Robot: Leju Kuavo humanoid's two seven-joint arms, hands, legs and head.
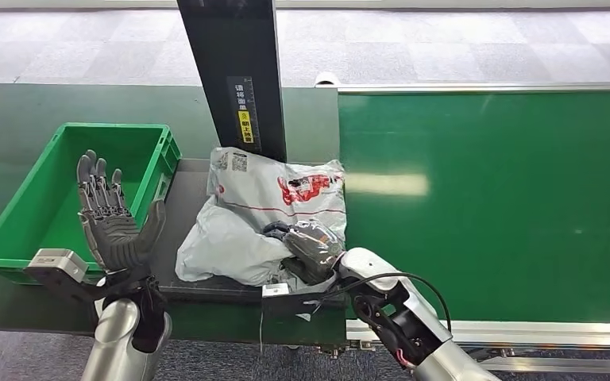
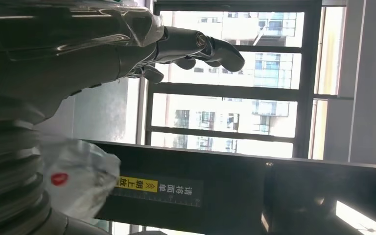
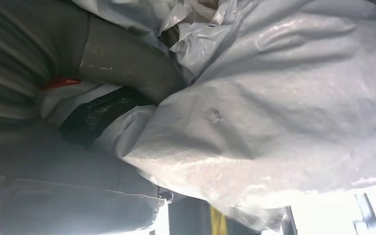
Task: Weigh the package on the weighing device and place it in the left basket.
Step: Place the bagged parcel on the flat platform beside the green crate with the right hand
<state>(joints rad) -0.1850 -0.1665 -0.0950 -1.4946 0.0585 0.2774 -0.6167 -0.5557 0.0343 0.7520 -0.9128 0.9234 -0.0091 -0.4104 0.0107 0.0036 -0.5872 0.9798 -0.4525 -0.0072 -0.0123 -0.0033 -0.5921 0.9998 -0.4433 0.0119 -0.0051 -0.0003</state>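
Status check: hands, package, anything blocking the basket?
Left hand open, raised beside the green plastic basket. Right hand gripping the grey plastic mailer package, which lies on the dark weighing platform. Nothing seen blocking the basket.

The left hand [image 1: 111,216] is held upright with fingers spread and palm bare; the right hand [image 1: 311,248] is curled around the package [image 1: 274,214]

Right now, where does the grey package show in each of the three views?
Head view: the package lies at centre on the dark platform, the right hand gripping its near edge.
Left wrist view: a crumpled corner of it shows low at the left.
Right wrist view: its grey plastic covers most of the picture.
Shared landmark: the black post with the yellow label.
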